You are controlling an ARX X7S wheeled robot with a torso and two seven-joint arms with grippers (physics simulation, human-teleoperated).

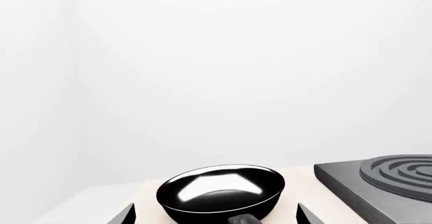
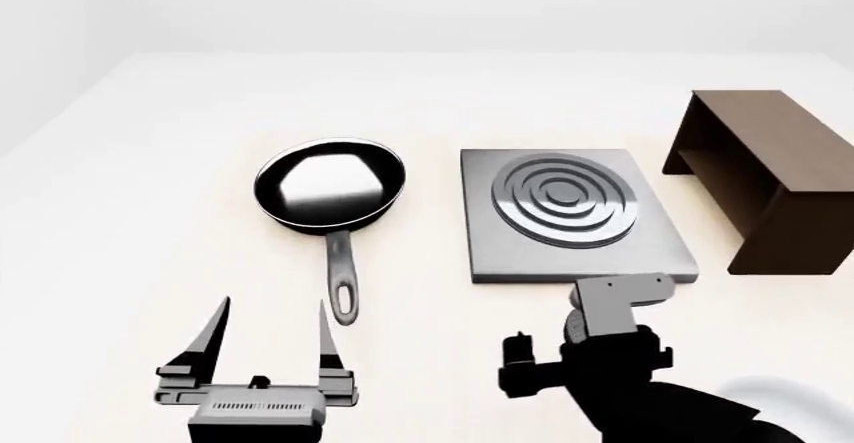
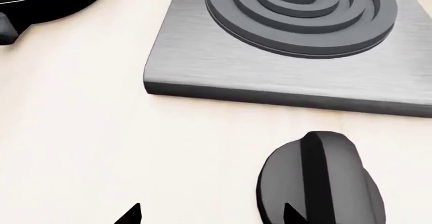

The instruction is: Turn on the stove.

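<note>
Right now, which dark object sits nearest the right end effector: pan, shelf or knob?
The small black round ridged knob, on the table in front of the flat grey metal hotplate. The black frying pan and dark brown wooden shelf sit farther off.

Bare pale tabletop (image 2: pixel 120 213) lay open left of the black frying pan (image 2: pixel 328 187); a narrow gap separated pan and flat grey metal stove (image 2: pixel 534 248); a dark brown wooden shelf (image 2: pixel 767 178) blocked the right.

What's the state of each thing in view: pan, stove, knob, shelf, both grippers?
Black round frying pan: upright, empty, handle toward the robot.
Flat square grey metal stove: burner bare, nothing on it.
Small black round knob: untouched, apart from the stove's front edge.
Dark brown wooden shelf: upright, empty.
Left gripper: open, holding nothing.
Right gripper: open, beside the knob.
</note>
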